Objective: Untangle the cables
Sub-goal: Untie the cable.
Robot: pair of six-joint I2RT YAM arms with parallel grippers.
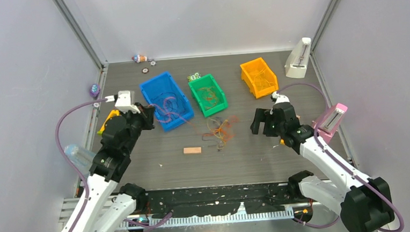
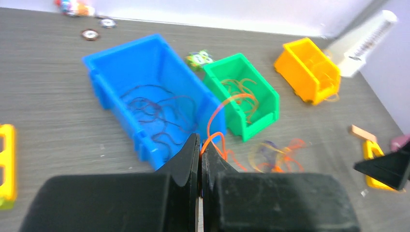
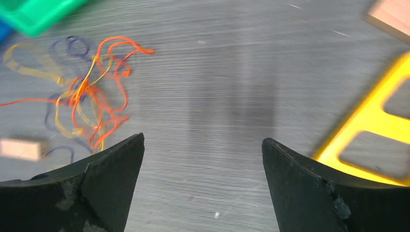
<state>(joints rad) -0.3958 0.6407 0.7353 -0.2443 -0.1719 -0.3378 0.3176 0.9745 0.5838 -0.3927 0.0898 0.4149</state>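
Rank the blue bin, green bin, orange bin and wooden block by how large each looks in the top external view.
1. Blue bin: clearly the largest.
2. Green bin and orange bin: these look about alike, so they are not ranked against each other.
3. Wooden block: by far the smallest.

Bench (image 1: 259, 155) finished in matt grey wood grain. Blue bin (image 2: 140, 58) moulded in smooth plastic. Small block (image 1: 192, 150) left as bare wood.
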